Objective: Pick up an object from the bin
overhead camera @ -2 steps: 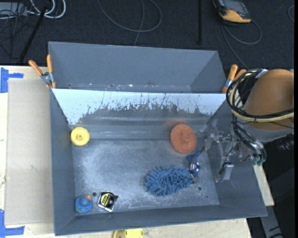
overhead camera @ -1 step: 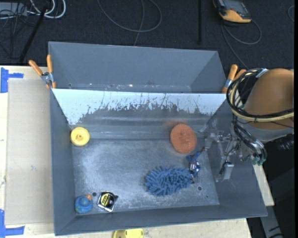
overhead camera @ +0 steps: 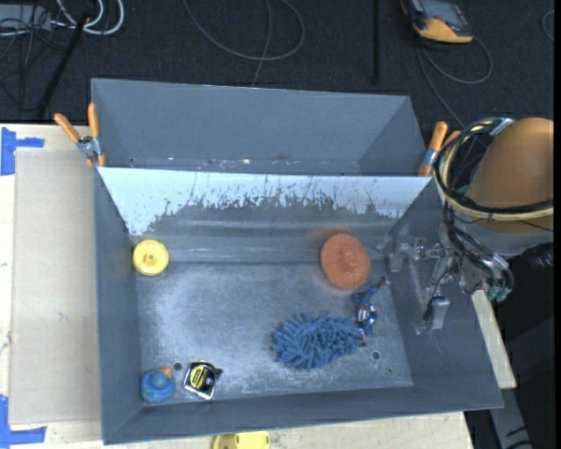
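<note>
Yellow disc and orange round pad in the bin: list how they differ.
Colour: the yellow disc is bright yellow, the orange round pad a dull orange. Size: the orange round pad is clearly larger than the yellow disc. Place: the yellow disc lies near the left wall of the bin, the orange round pad right of the middle. Both are round and lie toward the back of the floor.

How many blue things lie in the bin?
3: a fuzzy mop at front right, a small piece by its right end, a round toy in the front-left corner. The mop may hide more.
</note>
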`<state>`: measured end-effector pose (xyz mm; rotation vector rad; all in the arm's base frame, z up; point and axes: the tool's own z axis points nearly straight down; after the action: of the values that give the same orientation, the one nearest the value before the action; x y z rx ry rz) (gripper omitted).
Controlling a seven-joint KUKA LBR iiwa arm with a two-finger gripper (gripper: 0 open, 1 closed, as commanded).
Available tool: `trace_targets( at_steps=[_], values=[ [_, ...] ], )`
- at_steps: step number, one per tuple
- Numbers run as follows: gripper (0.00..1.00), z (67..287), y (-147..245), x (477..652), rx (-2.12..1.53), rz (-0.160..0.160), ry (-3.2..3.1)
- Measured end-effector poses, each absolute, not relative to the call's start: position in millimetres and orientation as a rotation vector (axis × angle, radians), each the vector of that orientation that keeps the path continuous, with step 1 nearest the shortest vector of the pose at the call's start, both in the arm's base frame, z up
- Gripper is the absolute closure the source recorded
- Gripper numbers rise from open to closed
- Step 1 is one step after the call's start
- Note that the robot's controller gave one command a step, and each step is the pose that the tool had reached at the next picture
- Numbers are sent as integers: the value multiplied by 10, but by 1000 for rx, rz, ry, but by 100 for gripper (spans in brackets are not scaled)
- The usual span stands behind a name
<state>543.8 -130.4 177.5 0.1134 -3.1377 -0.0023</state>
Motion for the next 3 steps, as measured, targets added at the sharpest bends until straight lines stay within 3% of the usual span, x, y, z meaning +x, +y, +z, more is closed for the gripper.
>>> trace_targets(
  at_steps=[1, 2, 3],
  values=[
    [0, 1356, -1097, 5442, 151, 4, -3145],
    [0, 794, -877, 5482, 97, -1, -3142],
    [0, 567, -798, 5355, 97, -2, -3140]
  ],
)
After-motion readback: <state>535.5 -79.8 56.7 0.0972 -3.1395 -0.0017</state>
